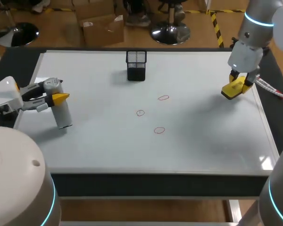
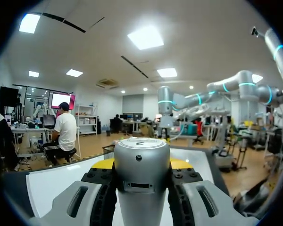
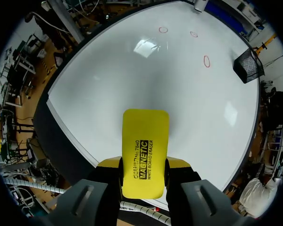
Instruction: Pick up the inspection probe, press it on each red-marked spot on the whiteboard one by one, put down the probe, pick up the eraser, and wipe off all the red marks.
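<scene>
Arm bases [image 1: 16, 179], white and rounded, sit nearest in the head view, one at each lower corner. Whiteboard [image 1: 99, 146] beyond them: three marks [image 1: 140, 113], red outlines, grouped right of its middle, all unwiped. Holder [image 1: 136, 65], black mesh, at the far edge. Left gripper [image 1: 60, 98], near the board's left edge: closed from two sides on the probe [image 1: 62, 113], a grey cylinder held upright, well apart from the marks; whether its foot touches the board cannot be told. Right gripper [image 1: 236, 87], above the board's right edge: clamped on the eraser [image 1: 232, 91], yellow, well apart from the marks. Left wrist view: probe's capped top pinched between the fingers, a yellow tip showing at either side, board ahead. Right wrist view: eraser gripped between the fingers and jutting ahead over the board; marks far ahead, holder beside them at the edge. Progress, as judged: both tools are in hand; whether the probe has pressed the spots cannot be told; setting the probe down and all wiping appear left to do. Writing: black print on the eraser's yellow face, not transcribed; a 2 on the probe's capped top.
</scene>
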